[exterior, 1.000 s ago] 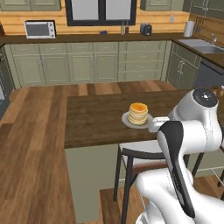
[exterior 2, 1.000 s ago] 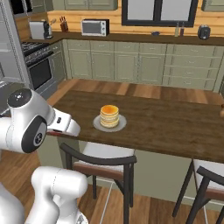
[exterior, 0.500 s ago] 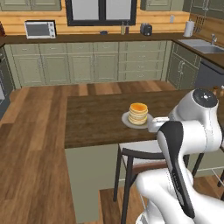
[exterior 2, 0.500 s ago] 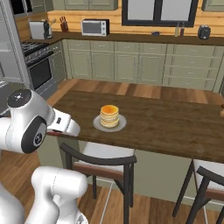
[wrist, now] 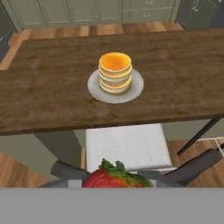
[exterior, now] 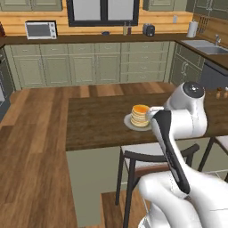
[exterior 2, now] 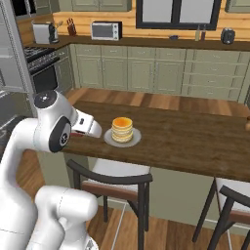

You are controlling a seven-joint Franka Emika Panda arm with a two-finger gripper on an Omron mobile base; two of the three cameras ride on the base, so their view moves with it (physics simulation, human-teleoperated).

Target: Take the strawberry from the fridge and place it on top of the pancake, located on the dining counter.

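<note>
Plate [wrist: 136,91]: round, grey, on the dining counter [wrist: 48,87], ahead of the pincer and well apart from it. Holds the pancake [wrist: 115,72], a short golden-tan stack with a bare top.

Strawberry [wrist: 114,177]: red with green leaves, at the near end of the hand view, right at the pincer's tip. The pincer seems to be holding it; the fingers are hidden, so how wide they stand cannot be told.

Arm: white, folded back on itself, the hand [exterior 2: 87,126] held at the counter's near edge, short of the plate and higher than the stack.

Chair [wrist: 127,146]: pale seat, dark curved back, directly beneath the pincer, tucked against the counter.

Room: dark brown wood counter top, wood floor. Beyond the counter, pale green cabinets [exterior: 89,64], a microwave [exterior: 40,30] on the wall counter, and a dark-framed window [exterior: 103,10].
</note>
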